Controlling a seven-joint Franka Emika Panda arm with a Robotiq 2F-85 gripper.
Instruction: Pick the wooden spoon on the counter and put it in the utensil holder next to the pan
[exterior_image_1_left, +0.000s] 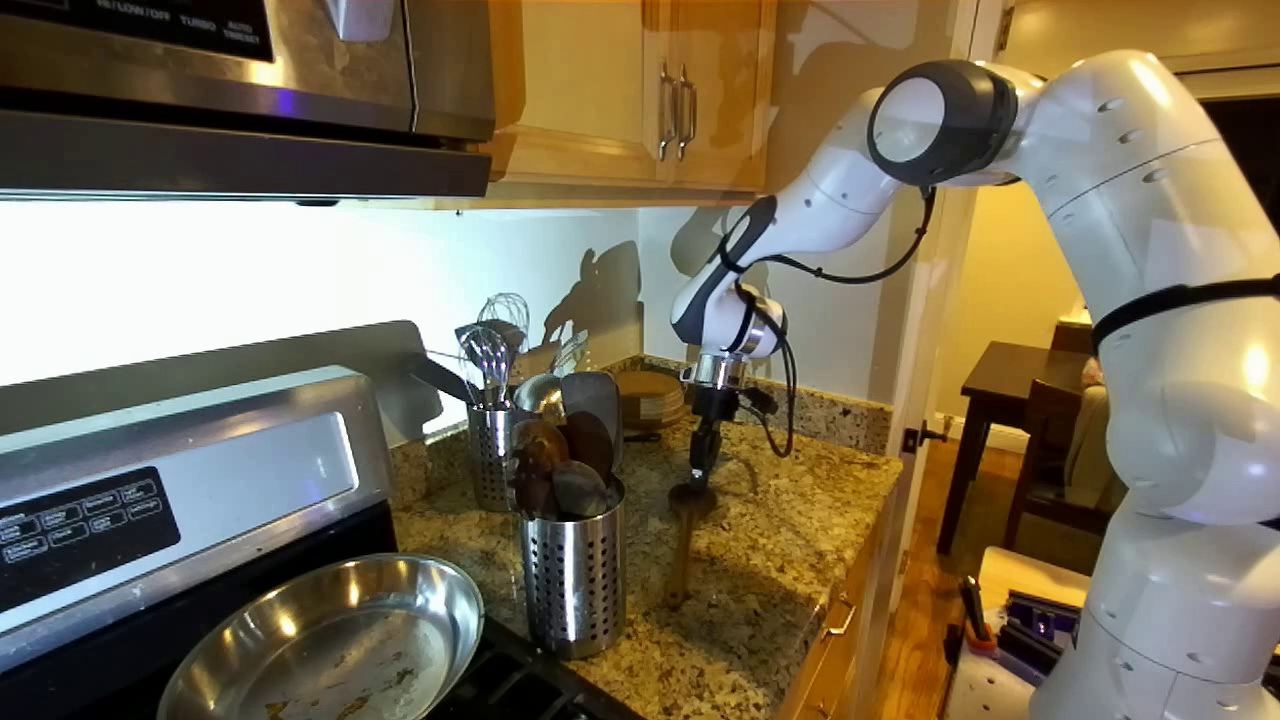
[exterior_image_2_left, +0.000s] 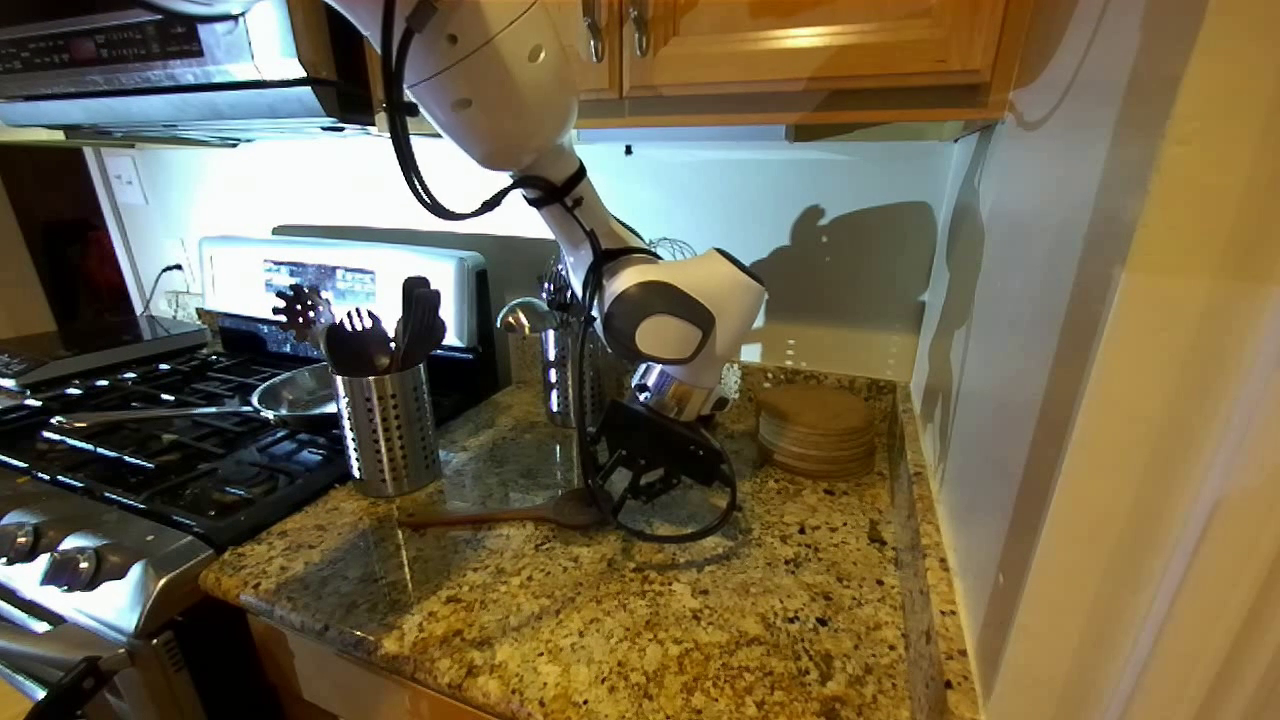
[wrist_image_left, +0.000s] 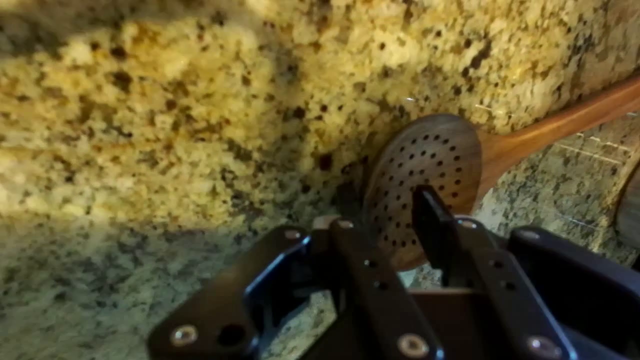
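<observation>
The wooden spoon (exterior_image_1_left: 682, 560) lies on the granite counter (exterior_image_1_left: 790, 520); it also shows in an exterior view (exterior_image_2_left: 490, 516). In the wrist view its bowl (wrist_image_left: 435, 155) has many small holes and its handle runs off to the right. My gripper (exterior_image_1_left: 702, 478) points down at the bowl end. In the wrist view the gripper (wrist_image_left: 387, 195) is open, one finger over the bowl, the other by its edge; contact cannot be told. The perforated steel utensil holder (exterior_image_1_left: 575, 580) with dark utensils stands beside the shiny pan (exterior_image_1_left: 340, 640); both show in both exterior views.
A second holder (exterior_image_1_left: 490, 455) with whisks and a ladle stands behind, near the wall. A stack of round wooden-looking pieces (exterior_image_2_left: 815, 435) sits in the back corner. The stove (exterior_image_2_left: 200, 440) adjoins the counter. Cabinets (exterior_image_1_left: 590, 100) hang above.
</observation>
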